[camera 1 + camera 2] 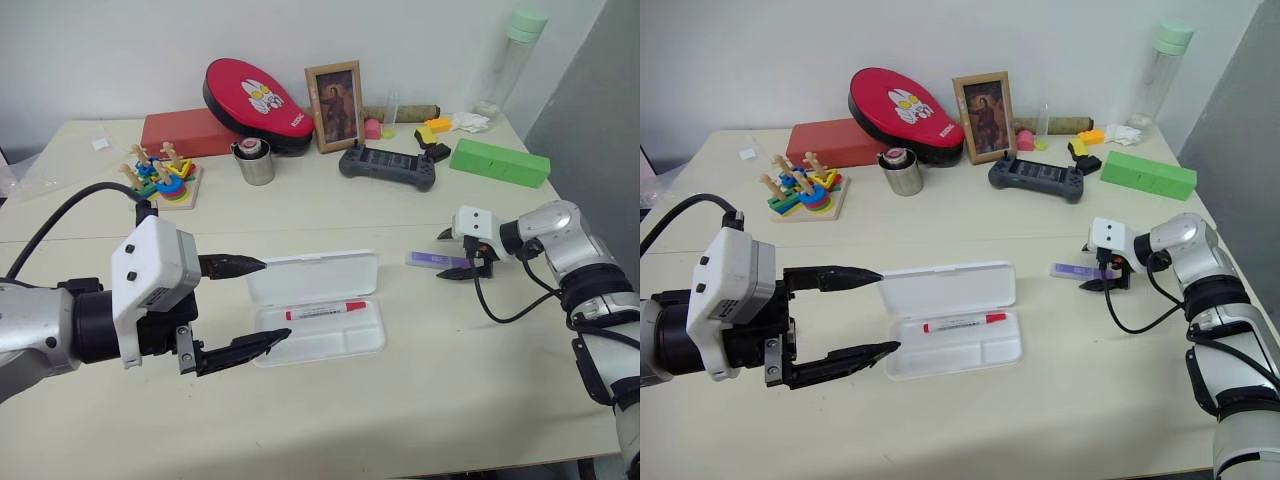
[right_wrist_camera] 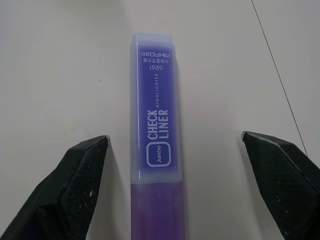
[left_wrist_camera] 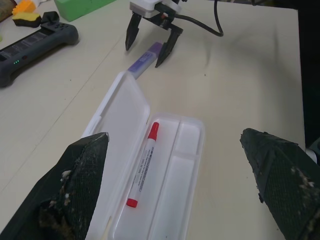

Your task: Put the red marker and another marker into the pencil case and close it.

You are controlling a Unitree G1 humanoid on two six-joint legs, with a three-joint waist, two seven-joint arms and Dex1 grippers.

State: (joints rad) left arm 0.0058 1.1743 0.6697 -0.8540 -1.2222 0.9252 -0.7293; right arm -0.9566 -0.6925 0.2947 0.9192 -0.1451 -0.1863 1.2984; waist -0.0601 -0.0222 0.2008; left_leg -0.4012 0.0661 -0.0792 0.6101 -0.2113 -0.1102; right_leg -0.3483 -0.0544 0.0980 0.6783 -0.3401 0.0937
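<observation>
Two head views look forward and down from above the near edge of the table, a slight sideways step apart, and share the whole tabletop. The left wrist view looks low along its gripper toward two o'clock, over the open pencil case; both head views show that case too. The right wrist view sits very close above the purple marker, facing steeply down.

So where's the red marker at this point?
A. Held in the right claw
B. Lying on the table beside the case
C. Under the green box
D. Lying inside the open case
D: the red marker lies in the tray of the open pencil case, with neither claw touching it.
</observation>
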